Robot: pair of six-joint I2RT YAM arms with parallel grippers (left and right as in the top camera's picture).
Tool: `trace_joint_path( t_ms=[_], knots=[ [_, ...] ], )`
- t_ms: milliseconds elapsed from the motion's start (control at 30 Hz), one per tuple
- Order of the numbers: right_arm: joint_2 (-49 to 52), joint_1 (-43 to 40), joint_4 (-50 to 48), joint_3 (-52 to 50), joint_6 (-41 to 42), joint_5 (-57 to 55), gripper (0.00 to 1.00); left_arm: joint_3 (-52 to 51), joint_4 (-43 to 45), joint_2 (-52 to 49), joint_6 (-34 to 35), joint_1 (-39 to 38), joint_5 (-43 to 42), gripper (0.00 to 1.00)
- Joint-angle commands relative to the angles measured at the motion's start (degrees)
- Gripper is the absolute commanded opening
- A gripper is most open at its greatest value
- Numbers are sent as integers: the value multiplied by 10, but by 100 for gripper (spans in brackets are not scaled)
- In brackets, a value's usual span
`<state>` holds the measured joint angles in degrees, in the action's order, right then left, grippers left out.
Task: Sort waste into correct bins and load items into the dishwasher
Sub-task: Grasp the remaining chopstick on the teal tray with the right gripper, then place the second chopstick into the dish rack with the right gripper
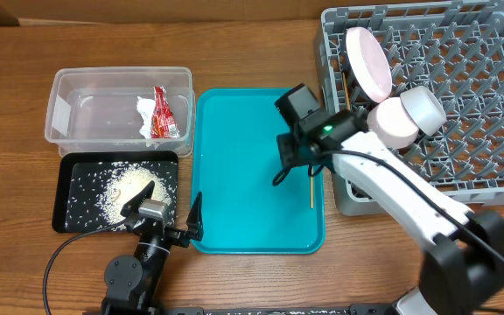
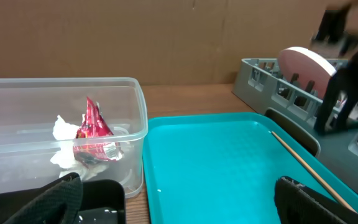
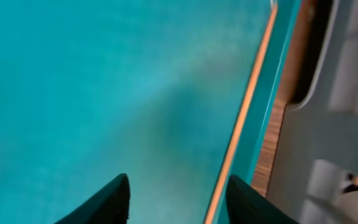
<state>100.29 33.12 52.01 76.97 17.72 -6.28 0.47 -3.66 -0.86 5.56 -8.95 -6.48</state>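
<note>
From overhead, looks nearly done: rice (image 1: 122, 191) in the black tray (image 1: 70, 175) beside the left end effector (image 1: 169, 210), wrapper (image 1: 159, 112) in the clear tub (image 1: 77, 105) ahead of it. Plate (image 1: 367, 61), bowl (image 1: 392, 124) and cup (image 1: 423, 107) racked in the dish rack (image 1: 471, 87), right of the right end effector (image 1: 291, 164).

Through the left wrist, shows fingers (image 2: 55, 199) spread wide, holding nothing.

Through the right wrist, finds parted fingers (image 3: 107, 202) straddling one chopstick (image 3: 242, 118) on the teal tray (image 3: 73, 93), not yet gripped.

No legible lettering anywhere, just blurred print on the crumpled red-and-white plastic wrapper (image 2: 94, 133), far left.
</note>
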Motion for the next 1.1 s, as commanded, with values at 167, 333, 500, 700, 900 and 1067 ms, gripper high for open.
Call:
trace_joint_path(
  t_ms=[167, 333, 500, 700, 900, 1067],
  knots=[
    [90, -7, -51, -50, 66, -60, 47, -2, -1, 6, -2, 4, -6, 100],
    [121, -7, -50, -50, 83, -54, 29, -2, -1, 6, -2, 4, -6, 100],
    [116, -4, -34, -47, 82, 16, 4, -2, -1, 6, -2, 4, -6, 100],
    [59, -2, -10, -27, 73, 10, 4, -2, -2, 6, -2, 4, -6, 100],
    [-45, -12, -5, -3, 24, -116, 4, -2, -1, 6, -2, 4, -6, 100],
    [-90, -36, -52, -3, -139, -198, 4, -2, -1, 6, -2, 4, -6, 100]
  ],
)
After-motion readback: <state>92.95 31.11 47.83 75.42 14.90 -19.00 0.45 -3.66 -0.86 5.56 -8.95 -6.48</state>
